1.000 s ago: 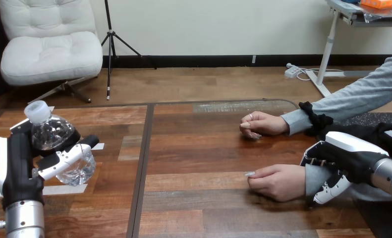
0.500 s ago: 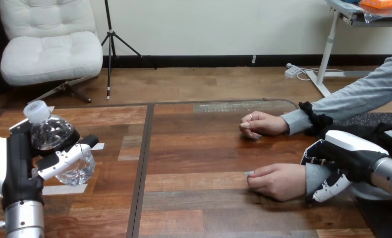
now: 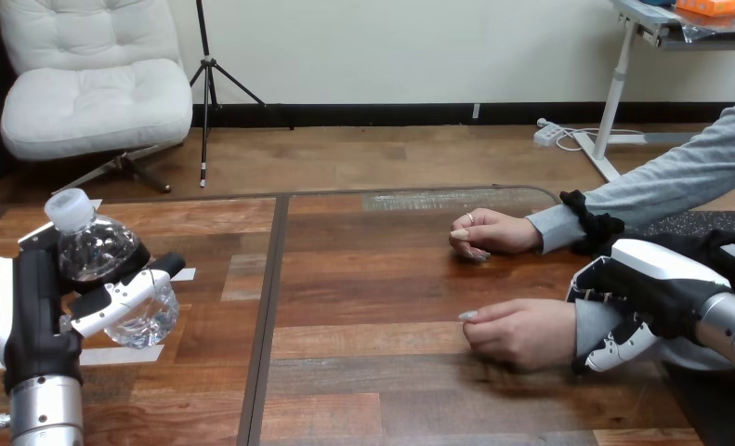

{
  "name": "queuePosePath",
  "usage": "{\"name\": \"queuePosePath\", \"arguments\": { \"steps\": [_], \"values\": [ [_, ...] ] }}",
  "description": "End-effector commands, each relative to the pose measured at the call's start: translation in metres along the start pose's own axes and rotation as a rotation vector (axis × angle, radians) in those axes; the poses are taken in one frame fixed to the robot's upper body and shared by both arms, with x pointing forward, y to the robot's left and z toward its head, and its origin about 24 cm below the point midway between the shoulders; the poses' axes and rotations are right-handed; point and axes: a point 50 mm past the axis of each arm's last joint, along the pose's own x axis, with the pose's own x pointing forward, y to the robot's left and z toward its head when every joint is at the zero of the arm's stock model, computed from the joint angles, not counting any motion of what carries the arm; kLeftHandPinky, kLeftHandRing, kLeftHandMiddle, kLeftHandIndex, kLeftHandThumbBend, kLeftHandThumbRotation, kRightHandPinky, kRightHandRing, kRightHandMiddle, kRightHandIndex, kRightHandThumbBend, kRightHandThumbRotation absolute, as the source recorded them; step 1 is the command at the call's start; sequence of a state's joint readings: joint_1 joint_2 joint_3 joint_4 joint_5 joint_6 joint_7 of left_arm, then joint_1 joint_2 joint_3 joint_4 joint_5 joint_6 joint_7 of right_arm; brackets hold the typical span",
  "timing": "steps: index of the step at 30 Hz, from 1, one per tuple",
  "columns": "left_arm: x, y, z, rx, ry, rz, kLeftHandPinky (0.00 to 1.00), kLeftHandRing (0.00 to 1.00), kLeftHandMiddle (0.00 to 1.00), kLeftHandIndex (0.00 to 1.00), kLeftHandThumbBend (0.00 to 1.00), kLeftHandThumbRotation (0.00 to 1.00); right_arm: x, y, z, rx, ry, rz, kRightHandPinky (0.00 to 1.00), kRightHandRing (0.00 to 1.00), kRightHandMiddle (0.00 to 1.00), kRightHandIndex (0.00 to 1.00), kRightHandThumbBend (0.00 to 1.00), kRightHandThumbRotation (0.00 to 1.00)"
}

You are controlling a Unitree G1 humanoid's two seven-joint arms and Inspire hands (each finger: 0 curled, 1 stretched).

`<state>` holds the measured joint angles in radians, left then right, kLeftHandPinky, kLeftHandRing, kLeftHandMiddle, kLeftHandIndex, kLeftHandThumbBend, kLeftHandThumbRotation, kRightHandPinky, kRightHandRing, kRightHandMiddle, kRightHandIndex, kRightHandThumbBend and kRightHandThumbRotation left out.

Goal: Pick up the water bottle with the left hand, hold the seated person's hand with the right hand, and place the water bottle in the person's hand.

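Observation:
A clear water bottle (image 3: 114,277) with a white cap is held tilted above the table's left part, and my left hand (image 3: 31,311) is shut on it, thumb across its front. At the right, my right hand (image 3: 656,283) is curled round the wrist of the person's nearer hand (image 3: 521,333), fingers over the grey sleeve and thumb beneath it. That hand is loosely closed, knuckles up, just above the wood. The person's farther hand (image 3: 493,232) rests on the table behind it.
The wooden table (image 3: 373,288) has a dark seam (image 3: 269,307) running front to back between the bottle and the person's hands. White tape strips (image 3: 112,355) lie on the table under the bottle.
My right hand and the person's nearer hand have risen slightly together. The left hand and the bottle have stayed in place.

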<state>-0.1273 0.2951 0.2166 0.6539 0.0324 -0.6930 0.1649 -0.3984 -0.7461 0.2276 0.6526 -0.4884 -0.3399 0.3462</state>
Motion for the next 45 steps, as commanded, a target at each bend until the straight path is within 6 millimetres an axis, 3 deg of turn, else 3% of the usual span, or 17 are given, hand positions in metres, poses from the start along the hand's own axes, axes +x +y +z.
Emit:
{"name": "queuePosePath", "arguments": {
  "steps": [1,45],
  "values": [
    [0.0207,0.0009,0.0293,-0.032,-0.152,0.032,0.24,0.29,0.34,0.36,0.73,0.00,0.0023,-0.0230,0.0106,-0.034,-0.038,-0.082,0.43,0.46,0.51,0.52,0.70,0.00],
    [0.0188,-0.0007,0.0282,-0.037,-0.150,0.026,0.24,0.29,0.34,0.36,0.73,0.00,-0.0007,-0.0277,0.0137,-0.041,-0.087,-0.176,0.41,0.44,0.50,0.51,0.68,0.00]
  ]
}}
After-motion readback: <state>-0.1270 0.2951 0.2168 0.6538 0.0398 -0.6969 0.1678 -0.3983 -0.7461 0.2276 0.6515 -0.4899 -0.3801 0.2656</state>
